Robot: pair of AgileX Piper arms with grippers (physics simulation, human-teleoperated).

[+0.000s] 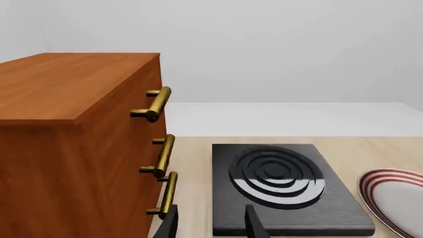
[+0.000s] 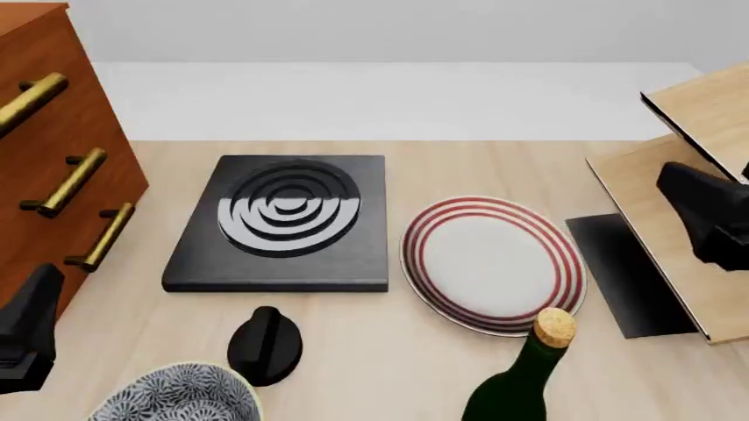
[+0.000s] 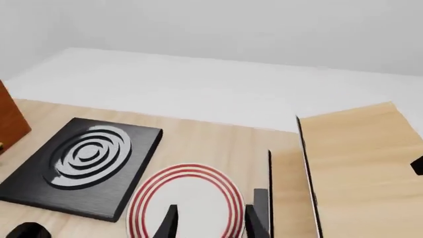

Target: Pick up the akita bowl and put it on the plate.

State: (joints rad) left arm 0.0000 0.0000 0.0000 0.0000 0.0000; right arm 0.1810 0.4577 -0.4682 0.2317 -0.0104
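Blue-grey floral patterning marks the one akita bowl [image 2: 175, 396], seen only from the front camera at the near left edge of the tabletop [image 2: 351, 351], well apart from the single red-ringed plate [image 2: 492, 263] and beside one black knob [image 2: 265, 344] and one corked green bottle [image 2: 521, 377]. All three views show the black slab with grey rings [image 2: 287, 224]. The left wrist and front views show all three brass handles [image 1: 158, 103] of the wooden cabinet [image 1: 73, 148] close up, while each wrist camera shows its empty end effector, left [image 1: 210, 224] and right [image 3: 215, 218], with fingers spread.
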